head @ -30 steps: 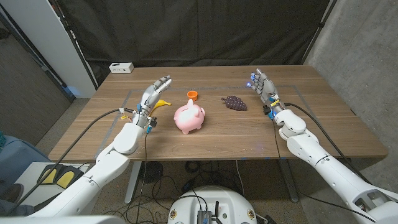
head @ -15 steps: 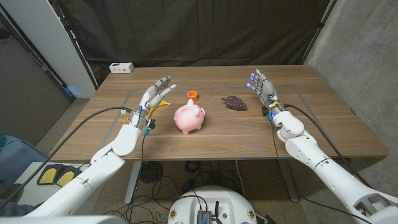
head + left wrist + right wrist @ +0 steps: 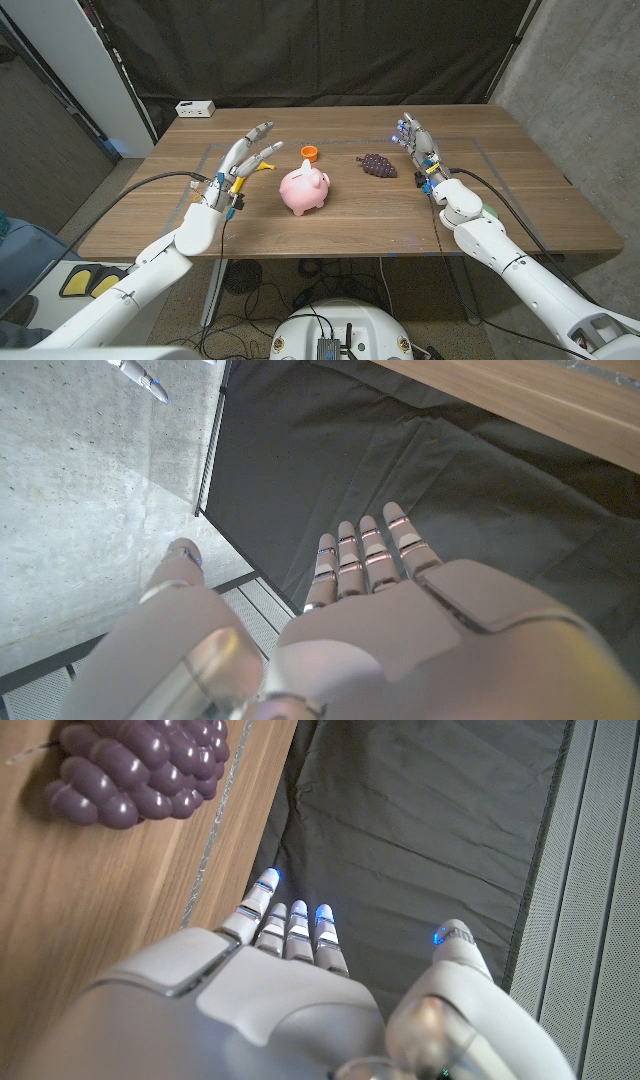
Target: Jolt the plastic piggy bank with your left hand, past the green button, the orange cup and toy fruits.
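Right now the pink plastic piggy bank (image 3: 304, 189) stands in the middle of the brown wooden counter (image 3: 520, 200). Its snout points toward 3 o'clock. The small orange plastic cup (image 3: 310, 153) stands just past the pig, at about 12 o'clock from it, not touching. I cannot see what is inside the cup. The bunch of purple toy grapes (image 3: 377, 165) lies at about 2 o'clock from the pig, a little apart from it.

The white left hand (image 3: 243, 160) is raised at 9 o'clock from the pig, near it but not touching. Its fingers (image 3: 262, 133) are spread wide and stretched out, and it holds nothing. A yellow toy banana (image 3: 262, 167) peeks out just behind this hand.

The white right hand (image 3: 418, 146) is at 3 o'clock from the grapes, close by. Its fingers are straight and apart too, with little blue lights on the tips, and nothing is in it.

A small white box (image 3: 195, 108) sits at the far left corner of the counter, at about 10 o'clock from the pig.
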`<state>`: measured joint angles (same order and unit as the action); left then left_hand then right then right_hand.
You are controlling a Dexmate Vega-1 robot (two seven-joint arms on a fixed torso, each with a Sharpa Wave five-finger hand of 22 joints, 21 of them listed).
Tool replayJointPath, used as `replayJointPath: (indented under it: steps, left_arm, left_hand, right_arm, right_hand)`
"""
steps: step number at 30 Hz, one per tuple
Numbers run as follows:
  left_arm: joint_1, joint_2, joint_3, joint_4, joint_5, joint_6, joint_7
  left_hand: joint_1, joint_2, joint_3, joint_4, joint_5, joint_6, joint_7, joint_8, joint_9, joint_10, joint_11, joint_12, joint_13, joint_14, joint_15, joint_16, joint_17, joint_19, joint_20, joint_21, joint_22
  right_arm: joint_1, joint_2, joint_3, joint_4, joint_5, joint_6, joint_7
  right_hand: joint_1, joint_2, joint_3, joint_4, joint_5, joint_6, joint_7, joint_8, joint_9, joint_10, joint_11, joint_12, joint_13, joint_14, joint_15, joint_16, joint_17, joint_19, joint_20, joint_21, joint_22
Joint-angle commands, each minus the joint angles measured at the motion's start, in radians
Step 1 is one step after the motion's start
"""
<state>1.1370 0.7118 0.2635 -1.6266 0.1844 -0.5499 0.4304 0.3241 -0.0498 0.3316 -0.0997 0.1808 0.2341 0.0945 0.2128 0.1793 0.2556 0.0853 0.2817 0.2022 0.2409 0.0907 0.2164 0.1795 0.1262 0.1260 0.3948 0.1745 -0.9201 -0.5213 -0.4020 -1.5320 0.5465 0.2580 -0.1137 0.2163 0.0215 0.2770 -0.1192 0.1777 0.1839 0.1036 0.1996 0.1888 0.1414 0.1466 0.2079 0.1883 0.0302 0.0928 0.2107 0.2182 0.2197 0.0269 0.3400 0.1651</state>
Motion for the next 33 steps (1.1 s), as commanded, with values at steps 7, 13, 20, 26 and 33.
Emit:
replayJointPath:
  steps: [7,13,20,26,33]
  left_arm:
    - [0.014,0.051,-0.016,-0.057,0.176,0.065,0.056]
    - [-0.003,0.077,0.004,-0.089,0.247,0.112,0.050]
    - [-0.018,0.120,0.026,-0.159,0.283,0.197,-0.014]
    - [-0.012,0.160,0.039,-0.234,0.306,0.272,-0.076]
    - [-0.001,0.214,0.045,-0.299,0.323,0.327,-0.139]
  left_hand:
    - [0.016,0.005,0.006,-0.010,0.002,0.009,-0.005,-0.001,0.003,0.007,-0.010,-0.008,0.006,0.002,-0.005,-0.004,0.001,-0.007,0.007,-0.014,0.005]
    - [0.023,0.007,0.009,-0.015,0.002,0.004,-0.010,-0.006,0.003,0.003,-0.011,-0.011,0.006,-0.005,-0.010,-0.009,0.001,-0.015,0.007,-0.021,0.005]
    - [0.031,0.002,0.010,-0.024,0.001,0.003,-0.026,-0.009,0.003,-0.011,-0.024,-0.021,0.006,-0.014,-0.016,-0.016,0.000,-0.030,0.023,-0.035,0.005]
    - [0.038,-0.009,0.008,-0.034,0.000,0.002,-0.037,-0.012,0.004,-0.017,-0.038,-0.026,0.007,-0.017,-0.021,-0.018,0.001,-0.033,0.058,-0.045,0.005]
    - [0.051,-0.016,0.010,-0.044,0.000,-0.024,-0.050,-0.023,0.005,-0.030,-0.044,-0.034,0.008,-0.023,-0.023,-0.022,0.001,-0.030,0.081,-0.053,0.005]
  right_arm:
    - [0.004,0.024,-0.024,-0.001,-0.034,-0.005,-0.034]
    - [-0.012,0.030,-0.017,0.005,-0.035,0.025,-0.040]
    - [-0.038,0.022,-0.001,-0.012,-0.030,0.043,-0.047]
    - [-0.051,0.011,0.007,-0.030,-0.029,0.045,-0.048]
    - [-0.061,0.005,0.014,-0.042,-0.023,0.046,-0.046]
  right_hand:
    - [0.002,0.009,0.001,-0.007,0.004,0.005,-0.004,-0.001,0.001,0.011,0.004,-0.001,0.003,0.010,0.003,0.004,0.002,0.007,0.000,-0.007,0.005]
    - [0.003,0.010,0.001,-0.007,0.004,0.006,-0.004,-0.001,0.001,0.011,0.003,-0.002,0.003,0.009,0.003,0.003,0.002,0.007,0.000,-0.009,0.005]
    - [0.004,0.010,0.001,-0.008,0.004,0.007,-0.004,-0.001,0.001,0.012,0.002,-0.002,0.003,0.010,0.003,0.003,0.002,0.007,0.001,-0.012,0.006]
    - [0.004,0.011,0.001,-0.008,0.004,0.008,-0.006,-0.001,0.001,0.011,-0.001,-0.003,0.003,0.011,0.005,0.004,0.001,0.007,0.003,-0.014,0.006]
    - [0.005,0.011,0.000,-0.009,0.003,0.009,-0.007,0.000,0.001,0.012,0.000,-0.003,0.003,0.012,0.004,0.004,0.001,0.008,0.004,-0.017,0.006]
